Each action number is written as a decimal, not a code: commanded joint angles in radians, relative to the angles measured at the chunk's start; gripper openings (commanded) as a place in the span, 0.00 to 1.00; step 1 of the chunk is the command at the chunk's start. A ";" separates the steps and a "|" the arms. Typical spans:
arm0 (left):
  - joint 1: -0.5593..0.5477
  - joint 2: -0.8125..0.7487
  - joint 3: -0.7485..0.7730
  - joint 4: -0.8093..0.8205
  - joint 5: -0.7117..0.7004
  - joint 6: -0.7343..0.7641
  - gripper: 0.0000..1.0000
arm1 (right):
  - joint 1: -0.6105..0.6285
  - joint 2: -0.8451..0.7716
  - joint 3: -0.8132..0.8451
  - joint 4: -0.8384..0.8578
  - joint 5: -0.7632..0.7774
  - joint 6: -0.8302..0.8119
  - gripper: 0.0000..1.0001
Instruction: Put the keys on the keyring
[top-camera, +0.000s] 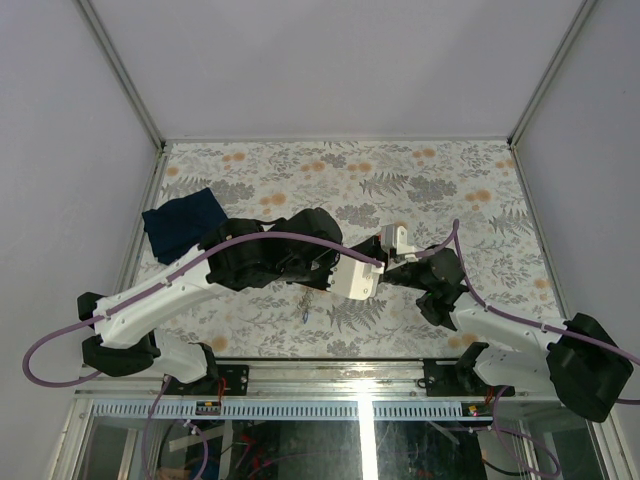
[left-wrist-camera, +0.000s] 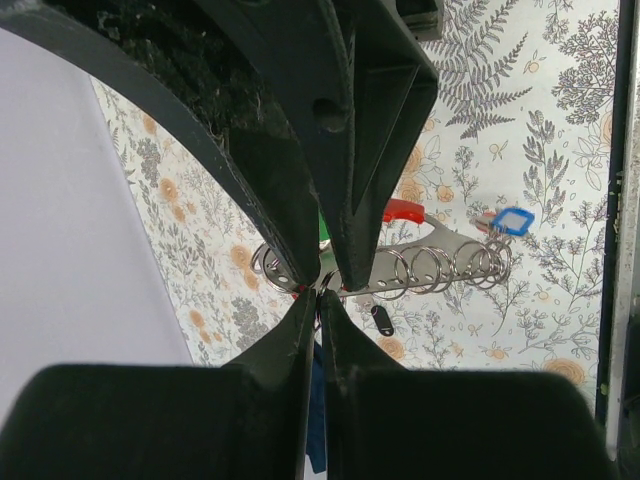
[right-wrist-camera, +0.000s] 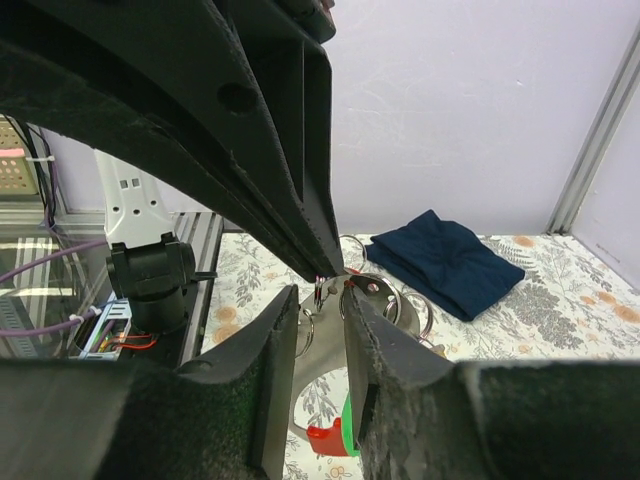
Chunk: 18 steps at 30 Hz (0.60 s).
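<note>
The keyring (left-wrist-camera: 430, 265) is a flat grey fob with several wire rings along it and a red strap (left-wrist-camera: 405, 210) at one end. It hangs in the air between both grippers. My left gripper (left-wrist-camera: 318, 292) is shut on a thin ring (right-wrist-camera: 319, 289) at the fob's top. My right gripper (right-wrist-camera: 320, 300) is open, its fingers either side of that ring and the fob's (right-wrist-camera: 375, 300) upper end. A blue-tagged key (left-wrist-camera: 510, 220) is at the far end of the rings. A black tag (left-wrist-camera: 382, 320) hangs from one of the rings. Something green (right-wrist-camera: 347, 430) shows next to the red strap.
A folded navy cloth (top-camera: 185, 222) lies at the back left of the floral table (top-camera: 470, 190). One small key (top-camera: 305, 313) hangs from the keyring. Metal frame rails run along the table's sides and front.
</note>
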 joint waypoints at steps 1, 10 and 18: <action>-0.005 -0.003 0.019 0.055 -0.035 -0.009 0.00 | 0.013 -0.029 0.015 0.024 0.012 -0.009 0.29; -0.004 -0.001 0.019 0.056 -0.041 -0.012 0.00 | 0.013 -0.004 0.030 0.039 0.006 0.006 0.26; -0.004 0.006 0.026 0.058 -0.047 -0.021 0.00 | 0.016 0.015 0.044 0.049 0.010 0.019 0.24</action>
